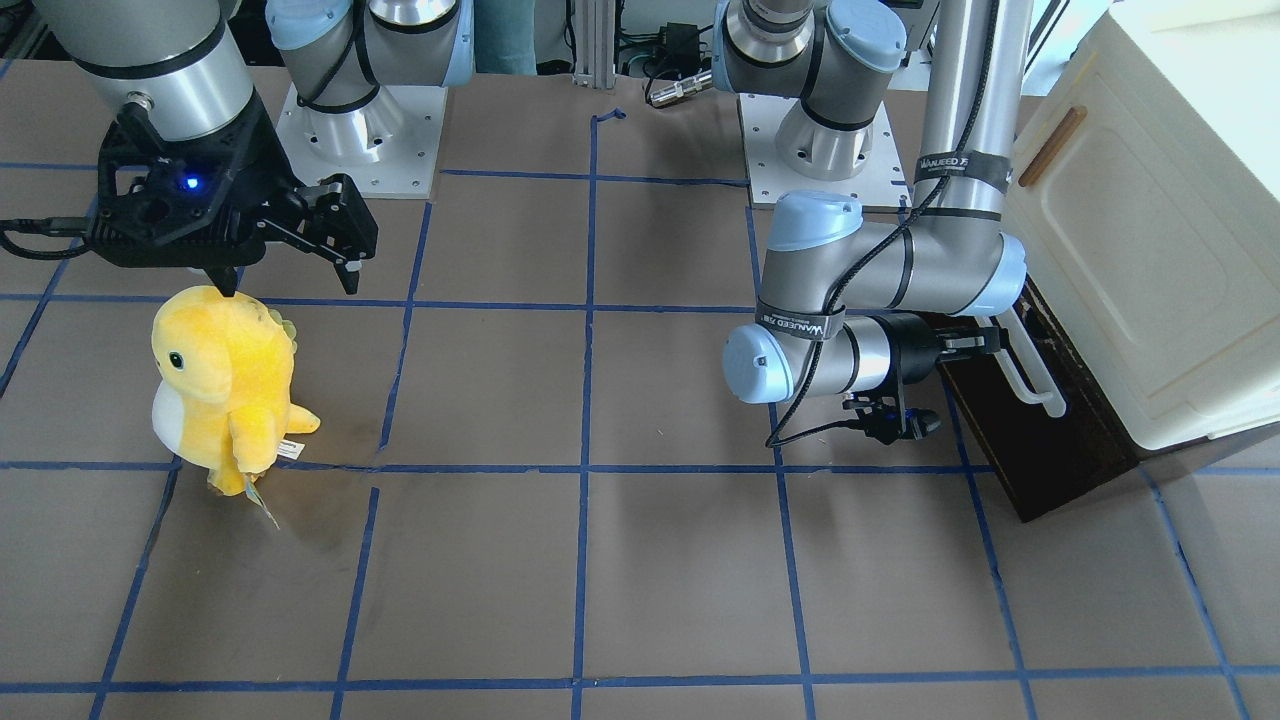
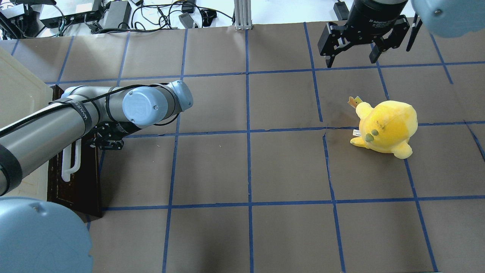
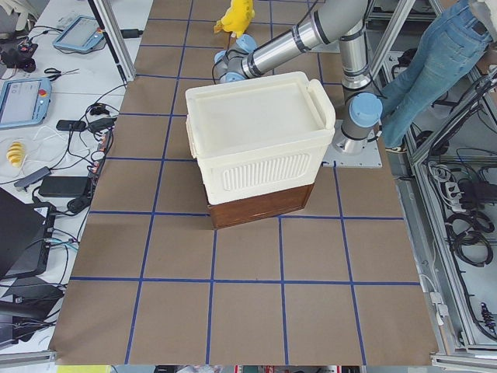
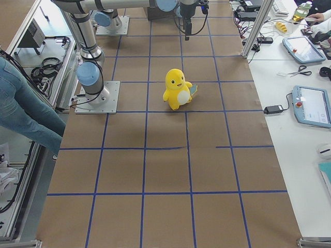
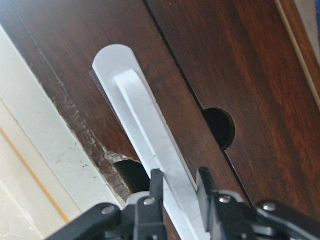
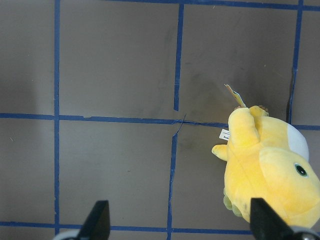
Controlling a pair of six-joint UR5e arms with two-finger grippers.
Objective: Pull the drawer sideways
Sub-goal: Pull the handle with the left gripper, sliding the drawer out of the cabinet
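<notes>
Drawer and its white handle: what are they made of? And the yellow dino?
The drawer looks like wood: dark brown, a bit shiny, with grain streaks. Its handle seems smooth white plastic, slightly see-through. The yellow dino looks like soft plush fabric, fuzzy, with a sewn-on tag.

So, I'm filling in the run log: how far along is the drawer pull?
Done: the left gripper is at the drawer, its fingers either side of the white handle, apparently closed on it. In hand: that grip. Left: the sideways pull itself; the drawer front sits close under the cream cabinet, so little travel shows. The right gripper hangs open, idle, near the yellow plush.
</notes>
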